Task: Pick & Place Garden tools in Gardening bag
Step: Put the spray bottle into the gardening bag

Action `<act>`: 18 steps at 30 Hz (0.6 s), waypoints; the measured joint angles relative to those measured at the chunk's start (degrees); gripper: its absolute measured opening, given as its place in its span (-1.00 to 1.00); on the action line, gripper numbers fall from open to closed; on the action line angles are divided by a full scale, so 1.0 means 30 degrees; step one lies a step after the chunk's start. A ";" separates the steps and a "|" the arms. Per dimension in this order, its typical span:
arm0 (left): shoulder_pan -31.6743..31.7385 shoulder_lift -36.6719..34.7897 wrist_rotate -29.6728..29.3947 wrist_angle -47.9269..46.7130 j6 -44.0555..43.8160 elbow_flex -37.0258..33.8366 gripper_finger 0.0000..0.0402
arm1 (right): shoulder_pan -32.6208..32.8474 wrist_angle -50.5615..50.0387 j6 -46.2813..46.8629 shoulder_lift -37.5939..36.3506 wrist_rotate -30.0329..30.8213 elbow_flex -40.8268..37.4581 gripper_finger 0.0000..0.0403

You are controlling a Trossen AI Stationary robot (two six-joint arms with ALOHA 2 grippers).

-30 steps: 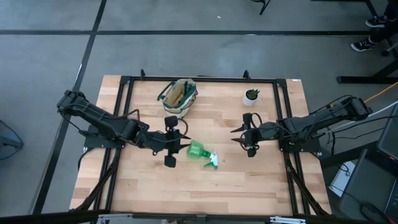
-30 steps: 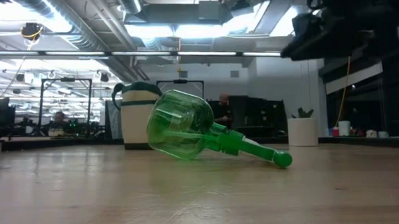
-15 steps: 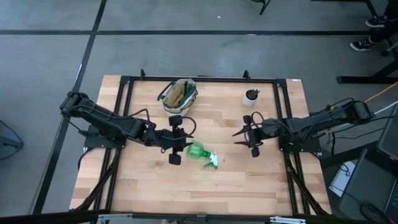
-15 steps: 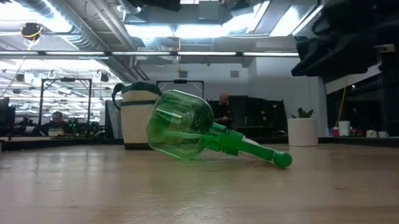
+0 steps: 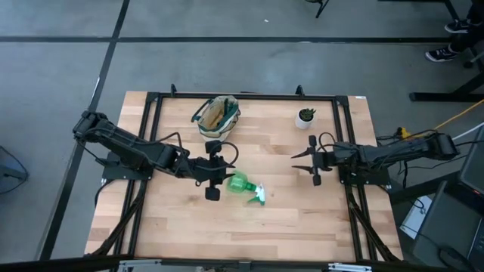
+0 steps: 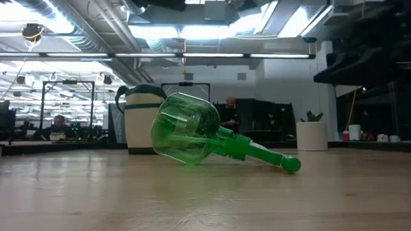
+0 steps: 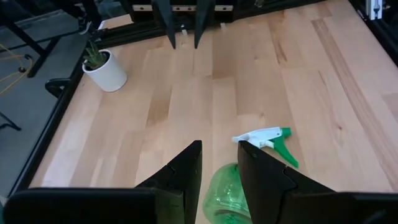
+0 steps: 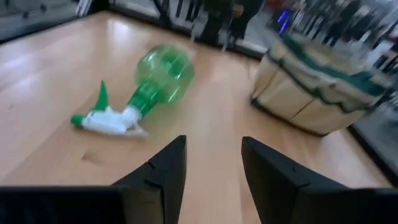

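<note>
The translucent green spray bottle [image 5: 240, 183] with its white trigger [image 5: 255, 195] lies on its side mid-table; it also shows in the low view [image 6: 192, 136]. My left gripper [image 5: 227, 168] hovers open just left of and above the bottle's round base [image 7: 227, 199], touching nothing. My right gripper [image 5: 296, 160] is open and empty, right of the bottle, facing it [image 8: 158, 81]. The beige canvas bag [image 5: 217, 115] with dark green trim stands at the far side with a dark fabric handle loop. The pruning shears do not show.
A small green plant in a white pot [image 5: 305, 115] stands at the far right, near my right arm. A black frame rail [image 5: 242, 96] runs around the tabletop. Bare wood lies toward the near edge [image 5: 249, 227].
My right gripper has drawn back toward the table's right edge, away from the bottle, staying open. My left gripper has moved a little toward the bottle and then held still. The bottle has not moved.
</note>
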 joint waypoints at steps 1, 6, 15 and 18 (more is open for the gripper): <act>0.0000 0.0000 0.0000 0.0000 -0.0002 0.0000 -0.50 | -0.0100 0.0314 0.0000 -0.0449 -0.0004 -0.0324 -0.21; 0.0000 0.0000 -0.0007 0.0008 0.0000 0.0000 -0.50 | -0.0445 -0.0258 0.0075 -0.2320 -0.0117 -0.0703 -0.21; 0.0000 0.0000 0.0014 0.0313 -0.0299 0.0000 -0.50 | -0.0740 -0.1138 -0.1056 -0.3946 -0.0539 -0.0703 -0.22; 0.0000 0.0000 0.0015 0.0313 -0.0342 0.0000 -0.50 | -0.0976 -0.1147 -0.1493 -0.4427 -0.0535 -0.0703 -0.22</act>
